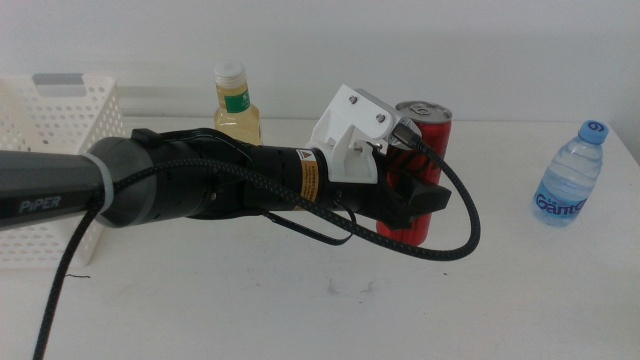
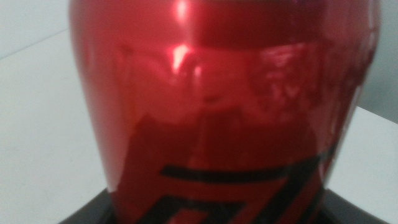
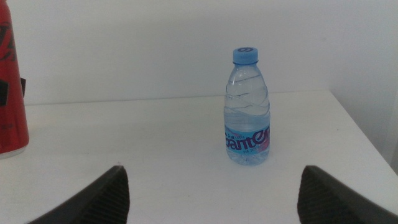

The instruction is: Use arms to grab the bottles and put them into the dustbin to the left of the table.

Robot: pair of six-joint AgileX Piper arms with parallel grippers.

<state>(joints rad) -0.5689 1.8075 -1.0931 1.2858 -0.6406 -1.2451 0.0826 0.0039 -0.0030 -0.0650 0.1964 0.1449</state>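
Now the left gripper [image 1: 405, 205] holds the red soda can [image 1: 425, 125] off the table, jaws closed on it; it should keep it clamped while carrying it toward the dustbin [image 1: 60, 110].

The soda can [image 1: 424, 170] is held off the table [image 1: 300, 300] right between the left gripper's [image 1: 418, 198] jaws, filling the gap. The juice bottle [image 1: 236, 105] stands behind that arm, with the dustbin [image 1: 50, 160] beyond the arm's base. The water bottle [image 3: 247, 109] stands upright ahead of the right gripper's [image 3: 211, 193] spread jaws, well apart from them.
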